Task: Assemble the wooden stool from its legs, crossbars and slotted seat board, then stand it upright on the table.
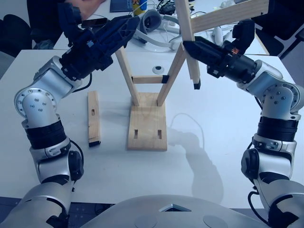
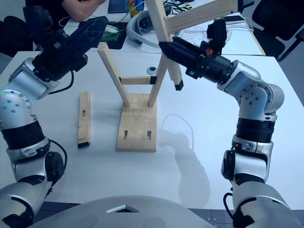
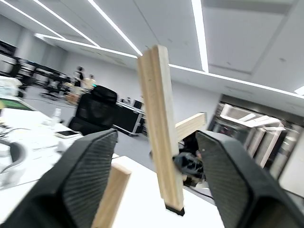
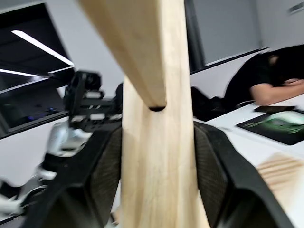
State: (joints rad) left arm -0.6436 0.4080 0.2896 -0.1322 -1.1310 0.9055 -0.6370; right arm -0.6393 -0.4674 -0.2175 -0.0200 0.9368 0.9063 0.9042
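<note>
Two legs (image 1: 127, 76) are slotted into the seat board (image 1: 147, 142) at mid-frame. A further leg (image 1: 185, 19) is clamped in the right gripper (image 1: 186, 46), upper centre. The left gripper (image 1: 128, 23) is spread apart, upper left. Passing the held leg to the left gripper is judged needed next.

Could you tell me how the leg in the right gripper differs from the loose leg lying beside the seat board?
The held leg is in the air, nearly upright, clamped by the right gripper; the loose leg lies flat on the table, untouched. The held leg carries a crossbar; the loose leg's slot is empty. Both are pale wood with a black end cap.
</note>
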